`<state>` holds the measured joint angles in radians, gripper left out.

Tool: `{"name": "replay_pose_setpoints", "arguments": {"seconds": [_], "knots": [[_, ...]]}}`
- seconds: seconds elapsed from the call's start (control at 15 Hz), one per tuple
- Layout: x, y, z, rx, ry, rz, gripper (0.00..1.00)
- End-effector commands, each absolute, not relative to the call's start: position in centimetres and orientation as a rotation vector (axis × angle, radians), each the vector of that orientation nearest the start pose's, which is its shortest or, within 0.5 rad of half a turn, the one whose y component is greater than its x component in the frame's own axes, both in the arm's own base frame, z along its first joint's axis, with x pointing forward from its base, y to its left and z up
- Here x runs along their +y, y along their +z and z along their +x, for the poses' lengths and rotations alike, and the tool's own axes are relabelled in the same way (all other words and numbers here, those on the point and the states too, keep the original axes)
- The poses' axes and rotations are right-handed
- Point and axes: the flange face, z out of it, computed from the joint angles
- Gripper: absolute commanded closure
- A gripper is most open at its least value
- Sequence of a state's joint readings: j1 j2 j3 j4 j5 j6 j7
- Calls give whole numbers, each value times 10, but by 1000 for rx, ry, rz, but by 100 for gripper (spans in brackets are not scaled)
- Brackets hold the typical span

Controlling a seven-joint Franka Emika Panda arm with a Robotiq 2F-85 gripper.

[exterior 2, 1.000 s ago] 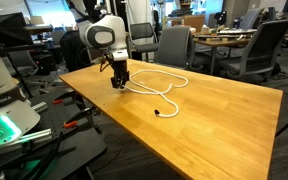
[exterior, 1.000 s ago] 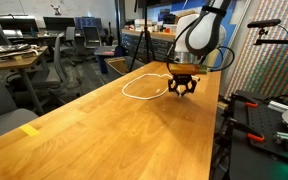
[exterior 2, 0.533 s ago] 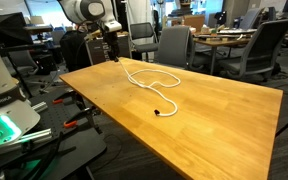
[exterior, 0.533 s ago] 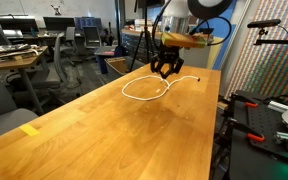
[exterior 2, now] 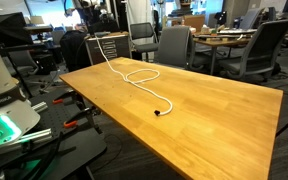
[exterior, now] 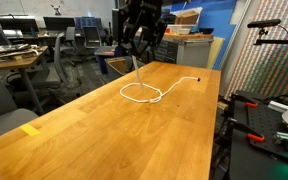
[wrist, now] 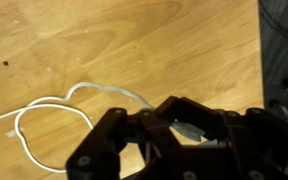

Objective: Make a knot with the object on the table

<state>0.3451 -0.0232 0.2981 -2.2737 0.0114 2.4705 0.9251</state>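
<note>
The object, a thin white cord [exterior: 140, 94], lies in a loop on the wooden table [exterior: 104, 140], its free dark end [exterior: 201, 77] near the far right edge. My gripper [exterior: 138, 45] is raised well above the table, shut on the cord's other end, and a strand hangs from it down to the loop. In the other exterior view the cord [exterior 2: 139, 76] climbs from the table [exterior 2: 224, 110] to the gripper [exterior 2: 88, 10] at the top edge. In the wrist view the fingers [wrist: 134, 130] pinch the cord [wrist: 54, 103], with the loop below.
A yellow tape mark [exterior: 29, 129] sits near the table's front left. Office chairs [exterior 2: 174, 45] and grey desks stand behind the table. A white machine with a green light [exterior 2: 4, 105] and a cart [exterior: 269, 120] stand close to the table's sides.
The gripper has risen from the tabletop and moved to the left, pulling one cord end up with it. The loop has drawn smaller.
</note>
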Motion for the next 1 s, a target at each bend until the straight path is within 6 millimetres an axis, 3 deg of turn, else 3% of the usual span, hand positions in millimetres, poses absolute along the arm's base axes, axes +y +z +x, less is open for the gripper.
{"name": "replay_pose_setpoints", "arguments": {"seconds": [0.0,0.2,0.47,0.53,0.6,0.67,0.73,0.8,0.93], "knots": [[350,404,444,134,-192,-2936,91],[336,366,465,-64,-75,-2959,91],[266,301,490,-109,81,-3077,91],[246,287,495,-132,174,-3093,73],[267,297,485,-78,90,-3072,65],[255,286,490,-66,123,-3080,83],[252,283,491,-57,129,-3081,76],[254,283,490,-63,128,-3080,42],[234,299,487,-116,125,-3172,40]]}}
